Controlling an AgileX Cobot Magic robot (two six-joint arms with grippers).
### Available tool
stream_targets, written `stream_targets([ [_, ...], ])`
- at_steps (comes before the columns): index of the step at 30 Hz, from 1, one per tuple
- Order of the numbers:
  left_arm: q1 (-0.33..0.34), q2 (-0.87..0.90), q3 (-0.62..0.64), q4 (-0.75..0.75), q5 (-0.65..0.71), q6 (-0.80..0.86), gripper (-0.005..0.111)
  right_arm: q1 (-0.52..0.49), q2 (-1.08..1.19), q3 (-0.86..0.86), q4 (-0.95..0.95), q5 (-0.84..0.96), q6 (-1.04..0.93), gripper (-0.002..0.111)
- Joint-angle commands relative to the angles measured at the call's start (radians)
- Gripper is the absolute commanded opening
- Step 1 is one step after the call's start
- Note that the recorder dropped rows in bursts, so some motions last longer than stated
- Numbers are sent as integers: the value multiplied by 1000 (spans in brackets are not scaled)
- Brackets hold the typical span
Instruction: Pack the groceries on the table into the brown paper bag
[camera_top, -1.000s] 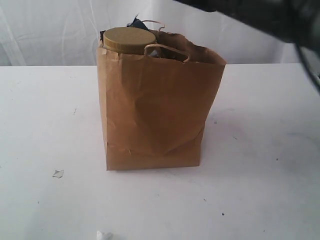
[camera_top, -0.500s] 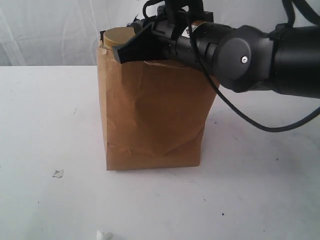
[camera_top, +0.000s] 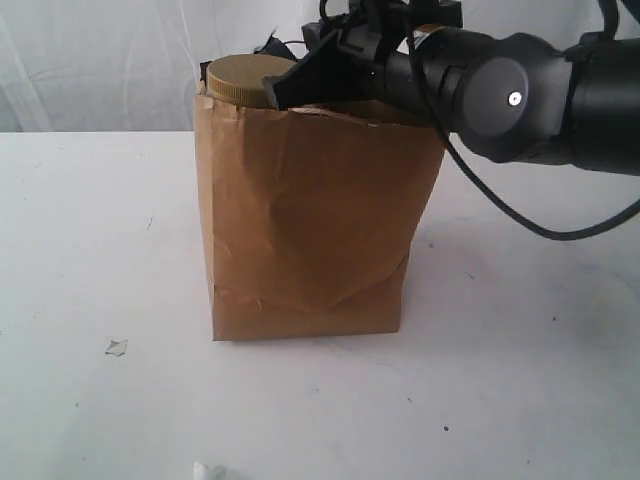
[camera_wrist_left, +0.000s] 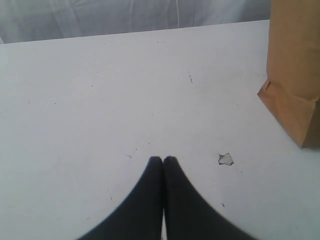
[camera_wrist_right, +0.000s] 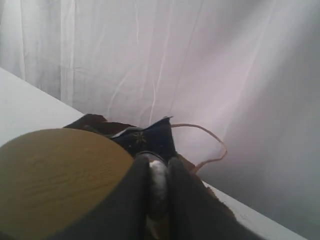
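Brown paper bag (camera_top: 305, 230) upright near the middle of white worktop (camera_top: 90, 250), long axis vertical, mouth up, sides creased. Olive-lidded jar (camera_top: 245, 78) upright inside, at the bag's left corner in the exterior view, flat lid above the rim and facing up; faint raised marks on the lid, too blurred to read. Dark pack (camera_wrist_right: 150, 137) beside it, with a pale star-like mark. Twisted paper handle (camera_wrist_right: 210, 145) looping above the rim. Right gripper (camera_wrist_right: 159, 165) over the bag's mouth, just beside the lid, jaws narrow, pale thing in the slim gap; gripped or not, cannot tell. Left gripper (camera_wrist_left: 163, 161) high over bare worktop, jaws pressed together, empty, small white scrap (camera_wrist_left: 225, 159) near.
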Motion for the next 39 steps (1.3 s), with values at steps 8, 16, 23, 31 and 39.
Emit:
stream_targets([
  [8, -7, -8, 2, -8, -4, -2, 0, -12, -42, 1, 2, 74, -63, 44],
  [16, -7, -8, 2, -8, -4, -2, 0, -8, -207, 1, -3, 117, -63, 43],
  [23, -7, -8, 2, -8, -4, -2, 0, -8, -280, 59, -181, 229, -63, 15],
  [31, -7, -8, 2, -8, -4, -2, 0, 110, -323, 93, -226, 264, 1, 0],
  [39, -7, -8, 2, -8, -4, -2, 0, 451, -134, 93, -226, 613, -32, 0],
])
